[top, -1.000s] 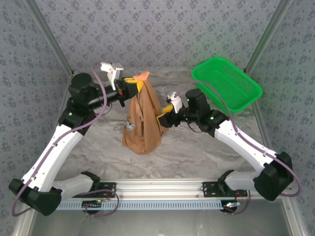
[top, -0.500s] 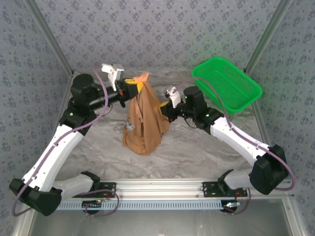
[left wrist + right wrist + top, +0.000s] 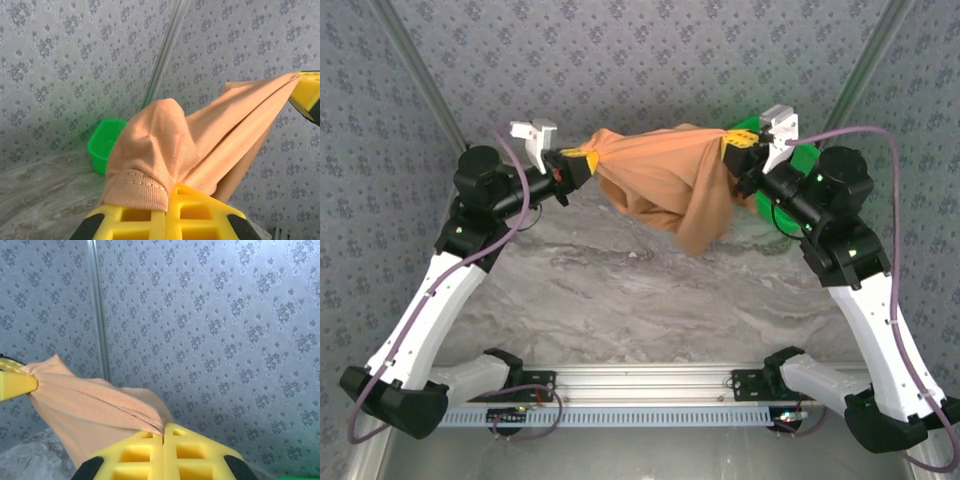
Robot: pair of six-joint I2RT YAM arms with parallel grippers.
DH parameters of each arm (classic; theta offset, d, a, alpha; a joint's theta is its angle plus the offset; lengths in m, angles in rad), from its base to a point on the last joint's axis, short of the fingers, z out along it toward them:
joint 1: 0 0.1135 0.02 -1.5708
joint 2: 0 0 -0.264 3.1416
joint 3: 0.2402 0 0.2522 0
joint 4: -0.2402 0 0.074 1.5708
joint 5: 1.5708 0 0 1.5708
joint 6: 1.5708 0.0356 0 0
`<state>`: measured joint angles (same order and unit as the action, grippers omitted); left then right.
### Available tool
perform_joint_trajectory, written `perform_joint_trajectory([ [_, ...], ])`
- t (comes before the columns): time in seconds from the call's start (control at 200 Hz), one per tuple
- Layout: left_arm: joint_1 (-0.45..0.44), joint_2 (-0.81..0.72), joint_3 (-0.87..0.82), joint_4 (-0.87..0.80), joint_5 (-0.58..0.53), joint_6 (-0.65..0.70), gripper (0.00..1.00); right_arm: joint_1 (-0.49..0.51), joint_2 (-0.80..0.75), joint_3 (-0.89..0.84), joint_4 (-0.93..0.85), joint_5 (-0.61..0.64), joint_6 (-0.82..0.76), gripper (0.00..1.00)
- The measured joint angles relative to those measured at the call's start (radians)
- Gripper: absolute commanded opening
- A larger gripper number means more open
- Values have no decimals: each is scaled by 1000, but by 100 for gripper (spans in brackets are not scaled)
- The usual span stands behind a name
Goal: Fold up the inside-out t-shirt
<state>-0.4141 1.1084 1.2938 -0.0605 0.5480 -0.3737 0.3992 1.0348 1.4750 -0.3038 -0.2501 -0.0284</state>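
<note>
The marbled table (image 3: 620,300) lies nearest. Above it the t-shirt (image 3: 665,180) hangs stretched in the air between both arms, with a loose fold drooping toward 6 o'clock. The left gripper (image 3: 582,159), at 10 o'clock, is clamped on one bunched end. The right gripper (image 3: 731,143), at 2 o'clock, is clamped on the other end. Farthest back, by the right arm, is a green basket (image 3: 102,145).

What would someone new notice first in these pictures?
The orange-tan t-shirt hangs in mid-air above the marbled table. It is stretched between the left gripper and the right gripper, each pinching one end. A bright green basket sits at the table's far right corner.
</note>
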Motion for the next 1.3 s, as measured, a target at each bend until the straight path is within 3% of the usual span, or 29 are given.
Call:
perform_joint_trajectory([
  [0.31,14,69,66,4,-65,-48,0,5,108,37,-152,80,-18,0],
  [0.44,28,95,30,-17,-114,-48,0,54,95,-102,-138,78,5,0],
  [0.6,43,71,-159,-48,-153,-59,0,189,80,-458,-83,2,108,0],
  [0.754,55,6,-415,-141,-176,-87,0,431,182,-726,43,-114,236,0],
  [0.884,61,-140,-624,-230,-194,-162,0,550,285,-779,117,-192,296,22],
  [1.029,61,-238,-782,-268,-203,-260,0,522,317,-749,106,-233,274,35],
  [1.179,61,-292,-878,-327,-225,-328,5,382,318,-666,126,-214,269,40],
  [1.214,61,-314,-890,-341,-232,-338,10,353,325,-645,129,-192,272,41],
  [1.299,61,-363,-893,-374,-257,-361,33,303,386,-563,127,-112,277,47],
])
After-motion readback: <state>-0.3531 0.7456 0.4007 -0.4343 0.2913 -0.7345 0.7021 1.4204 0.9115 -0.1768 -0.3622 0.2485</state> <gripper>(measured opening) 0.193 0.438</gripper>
